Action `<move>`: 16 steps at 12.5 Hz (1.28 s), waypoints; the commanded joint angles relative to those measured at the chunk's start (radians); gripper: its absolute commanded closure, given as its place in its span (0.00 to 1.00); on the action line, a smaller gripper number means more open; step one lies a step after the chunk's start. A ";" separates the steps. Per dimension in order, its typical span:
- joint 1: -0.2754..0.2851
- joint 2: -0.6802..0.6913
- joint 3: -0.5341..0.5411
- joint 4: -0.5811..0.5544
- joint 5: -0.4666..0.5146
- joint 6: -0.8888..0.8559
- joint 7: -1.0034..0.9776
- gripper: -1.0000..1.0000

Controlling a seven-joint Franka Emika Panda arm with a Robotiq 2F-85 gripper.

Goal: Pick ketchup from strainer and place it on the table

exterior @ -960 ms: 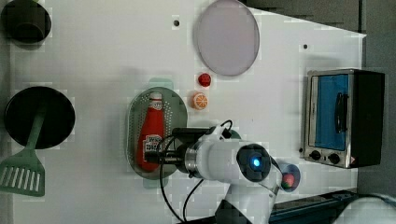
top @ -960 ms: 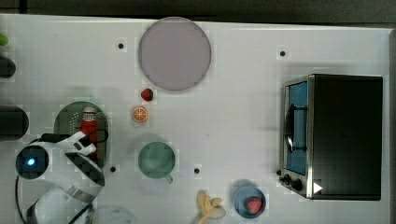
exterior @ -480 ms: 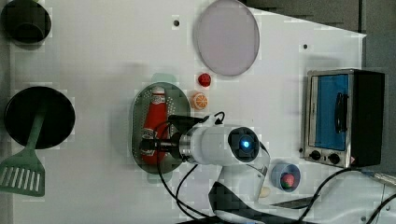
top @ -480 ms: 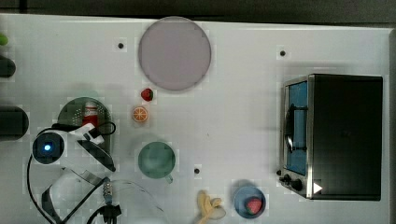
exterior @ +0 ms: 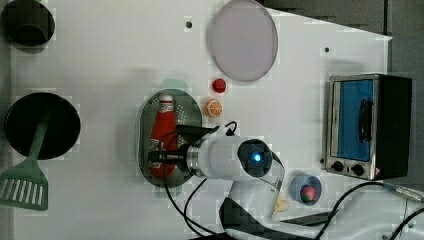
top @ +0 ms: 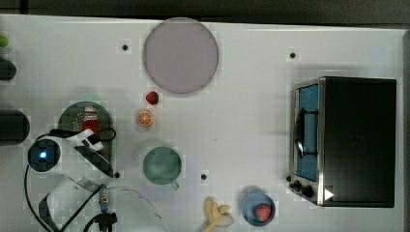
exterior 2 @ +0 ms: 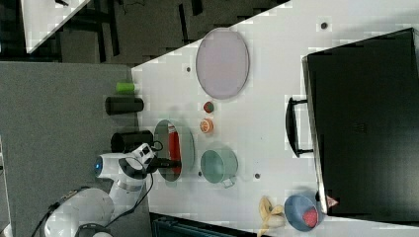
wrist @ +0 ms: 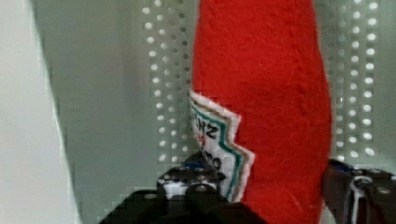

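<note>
The end effector [wrist: 275, 186] points down, its two fingers [wrist: 191, 184] set apart.

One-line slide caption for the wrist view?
Pincer straddling the red ketchup lying in the perforated green strainer.

A robot lab set up as a play kitchen, to judge by the white table [top: 251, 121] with small dark holes and a robot arm [exterior: 235, 160] with loose cables on it. Laid out with toy kitchen things: a small oven [top: 343, 140], a grey plate [top: 180, 55], a green cup [top: 162, 166], a strainer [exterior: 192, 112], a spatula [exterior: 25, 182], a banana [top: 215, 212], a strawberry [top: 152, 98]. Grey floor and dark frames beside the table in the right view.
</note>
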 commanded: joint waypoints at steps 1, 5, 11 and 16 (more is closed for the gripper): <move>0.003 -0.045 0.030 0.015 -0.002 -0.011 0.043 0.40; -0.056 -0.196 0.140 0.036 0.058 -0.122 0.044 0.40; -0.136 -0.348 0.192 0.240 0.370 -0.516 -0.089 0.40; -0.223 -0.347 0.107 0.451 0.370 -0.698 -0.145 0.40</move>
